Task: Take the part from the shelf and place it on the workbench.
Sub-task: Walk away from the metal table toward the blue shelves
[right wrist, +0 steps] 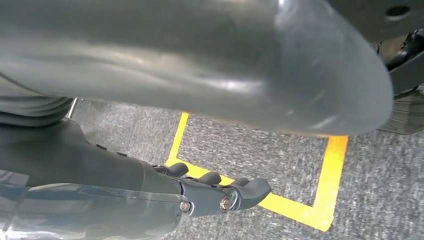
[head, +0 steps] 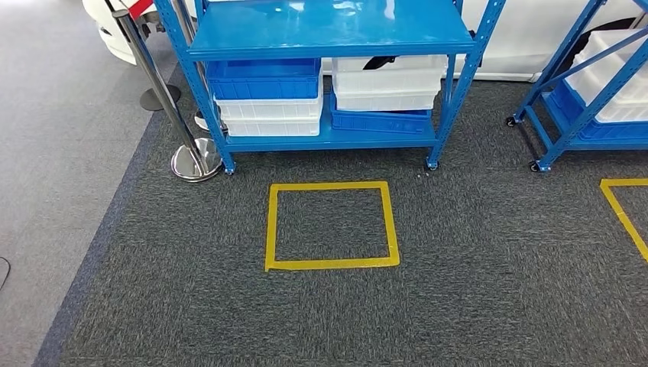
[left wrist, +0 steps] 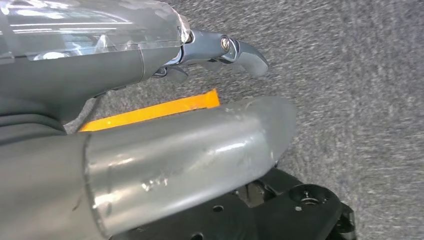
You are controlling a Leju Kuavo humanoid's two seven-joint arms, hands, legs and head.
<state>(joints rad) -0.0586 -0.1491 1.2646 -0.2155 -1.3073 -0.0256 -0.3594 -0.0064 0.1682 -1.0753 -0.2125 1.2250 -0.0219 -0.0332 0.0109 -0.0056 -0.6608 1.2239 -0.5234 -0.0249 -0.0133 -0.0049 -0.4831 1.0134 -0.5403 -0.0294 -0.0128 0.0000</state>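
Observation:
A blue wheeled shelf stands straight ahead on the dark carpet. Its lower level holds stacked blue bins and white bins. A dark object pokes out on top of the white stack; I cannot tell what it is. My left hand hangs above the carpet, its thumb and fingers apart and holding nothing. My right hand also hangs low, its fingers slightly bent over a yellow tape corner, holding nothing.
A yellow tape square is marked on the carpet in front of the shelf, with part of another at the right. A chrome stanchion stands by the shelf's left leg. A second blue shelf with bins is at the right.

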